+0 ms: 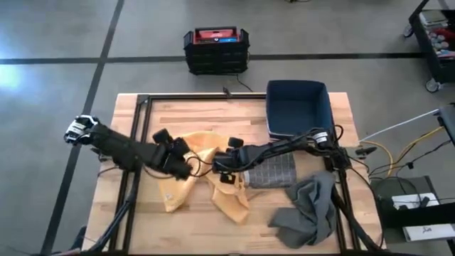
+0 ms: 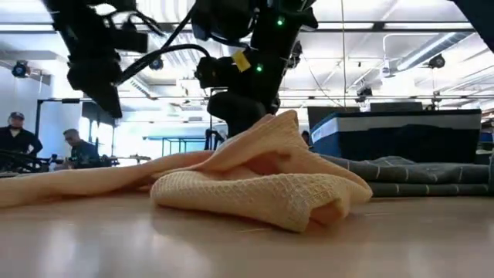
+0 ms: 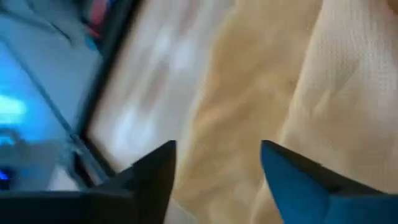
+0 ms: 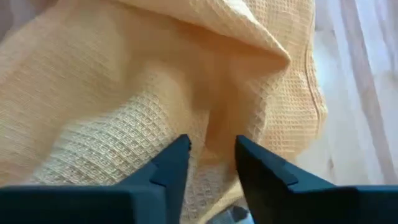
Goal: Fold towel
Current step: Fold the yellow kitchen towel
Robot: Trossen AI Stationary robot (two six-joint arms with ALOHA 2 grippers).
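A yellow waffle towel (image 1: 202, 181) lies crumpled on the middle of the wooden table (image 1: 142, 213), spread toward the left and bunched in a thick roll at the front (image 2: 255, 189). My right gripper (image 1: 222, 173) reaches in from the right and is open over a raised fold of it. My left gripper (image 1: 190, 169) comes from the left and hangs open above the towel's left part (image 3: 298, 93), clear of the cloth in the low view. My right gripper has its two fingers apart at a raised fold of the towel (image 4: 211, 134), near the towel's middle. The fingers come slanting down from the table's right side. The cloth rises to a peak (image 2: 284, 123) at the gripper, and the rest lies slack on the table.
A grey checked cloth (image 1: 274, 171) and a dark grey cloth (image 1: 309, 210) lie at the right. A blue bin (image 1: 298, 107) stands at the back right. A black crate (image 1: 215, 48) sits on the floor beyond the table. People stand far off (image 2: 15, 139).
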